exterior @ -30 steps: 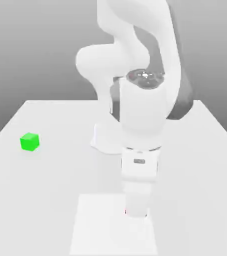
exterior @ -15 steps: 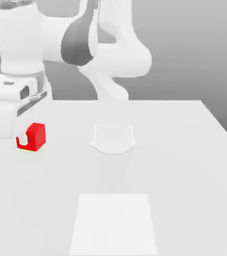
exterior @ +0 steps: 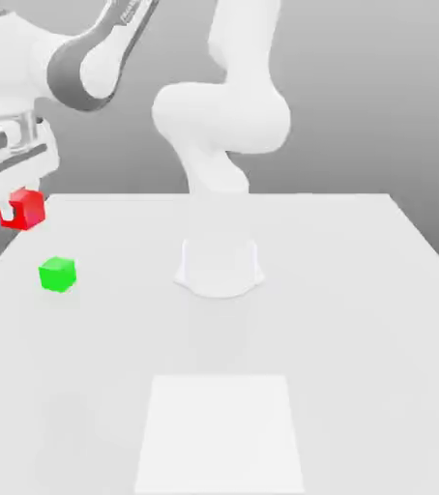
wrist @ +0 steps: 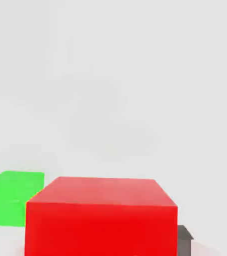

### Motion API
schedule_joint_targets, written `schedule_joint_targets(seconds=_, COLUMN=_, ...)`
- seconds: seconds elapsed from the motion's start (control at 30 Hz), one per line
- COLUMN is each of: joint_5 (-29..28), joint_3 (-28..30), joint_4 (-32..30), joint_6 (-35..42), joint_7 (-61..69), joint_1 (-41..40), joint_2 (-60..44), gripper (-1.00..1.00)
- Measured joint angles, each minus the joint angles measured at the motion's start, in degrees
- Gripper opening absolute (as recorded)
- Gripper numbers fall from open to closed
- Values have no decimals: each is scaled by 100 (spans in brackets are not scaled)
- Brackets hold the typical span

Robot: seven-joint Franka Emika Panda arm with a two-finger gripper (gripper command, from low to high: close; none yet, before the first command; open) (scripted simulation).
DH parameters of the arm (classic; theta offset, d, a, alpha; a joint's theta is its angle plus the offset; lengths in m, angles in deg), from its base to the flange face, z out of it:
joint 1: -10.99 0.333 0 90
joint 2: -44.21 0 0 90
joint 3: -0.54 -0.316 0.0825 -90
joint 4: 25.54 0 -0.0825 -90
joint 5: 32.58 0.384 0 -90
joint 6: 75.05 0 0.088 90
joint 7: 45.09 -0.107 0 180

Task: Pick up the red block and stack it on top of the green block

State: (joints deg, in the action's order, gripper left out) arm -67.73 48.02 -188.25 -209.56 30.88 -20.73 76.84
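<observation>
Red block [exterior: 26,208], gripped between the closed fingers of the gripper [exterior: 15,215], has swung to the exterior view's left and risen, now hanging above and just beyond the green block [exterior: 57,275] on the tabletop [exterior: 339,290]; alignment and lowering remain.

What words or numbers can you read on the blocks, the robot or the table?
There are none to read. The red block, held up in the gripper, is plain, and so is the green block sitting on the table. The white arm and the pale square on the table carry no readable writing either.
</observation>
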Motion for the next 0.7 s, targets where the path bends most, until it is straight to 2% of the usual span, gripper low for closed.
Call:
schedule_joint_targets(seconds=0.2, joint_5=-552, joint_3=881, joint_4=-256, joint_6=-621, joint_7=619, joint_1=-479, joint_2=-337, gripper=-100)
schedule_joint_targets(seconds=0.3, joint_5=-676, joint_3=1375, joint_4=-346, joint_6=-1161, joint_7=860, joint_1=-446, joint_2=-760, gripper=-100)
schedule_joint_targets(seconds=0.37, joint_5=-487, joint_3=1829, joint_4=-368, joint_6=-1761, joint_7=1037, joint_1=-53, joint_2=-1326, gripper=-100)
schedule_joint_targets(seconds=0.43, joint_5=59, joint_3=2570, joint_4=-407, joint_6=-2454, joint_7=1415, joint_1=778, joint_2=-2003, gripper=-100)
schedule_joint_targets(seconds=0.47, joint_5=60, joint_3=2570, joint_4=-407, joint_6=-2449, joint_7=1416, joint_1=778, joint_2=-2003, gripper=-100)
schedule_joint_targets(seconds=0.5, joint_5=60, joint_3=2569, joint_4=-407, joint_6=-2445, joint_7=1417, joint_1=777, joint_2=-2003, gripper=100)
schedule_joint_targets(seconds=0.7, joint_5=60, joint_3=2569, joint_4=-407, joint_6=-2445, joint_7=1417, joint_1=777, joint_2=-2003, gripper=100)
